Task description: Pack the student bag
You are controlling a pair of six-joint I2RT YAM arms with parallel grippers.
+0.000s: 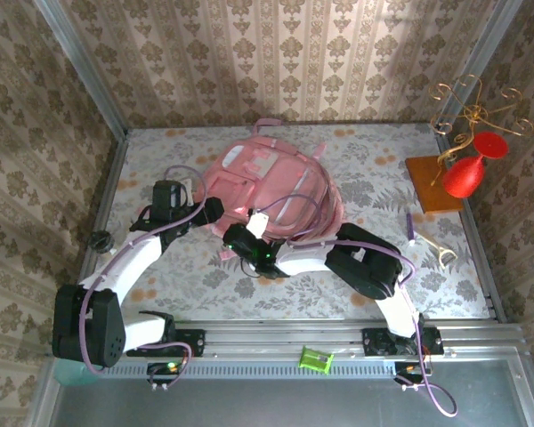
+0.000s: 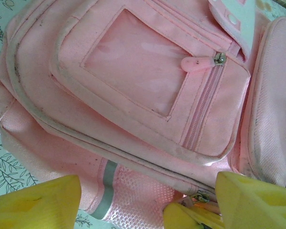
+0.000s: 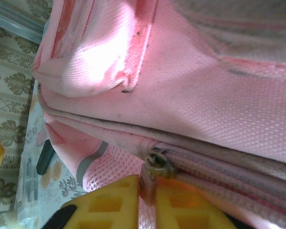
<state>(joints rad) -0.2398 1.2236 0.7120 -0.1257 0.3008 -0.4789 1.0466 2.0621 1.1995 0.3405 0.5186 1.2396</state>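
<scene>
R hand [image 3: 147, 191] tight on student bag [image 3: 190, 86] zip pull [image 3: 156, 164]; L hand [image 2: 145, 195] wide.

Pink student bag [image 1: 260, 174] lies flat, pockets up

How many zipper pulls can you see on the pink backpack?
2. The pocket zipper pull is at the top of the front pocket zip on the backpack; the side zipper pull is low down beside the mesh pocket. Others may be hidden.

Pink student bag [image 2: 109, 143] lay pocket-side up on floral desk [image 2: 9, 176]. Pink zip pull [image 2: 194, 63] at window pocket [image 2: 133, 67] corner, zip closed. Yellow fingers [image 2: 38, 205] of left pincer [image 2: 145, 205] spread wide over bag's mesh edge.
</scene>
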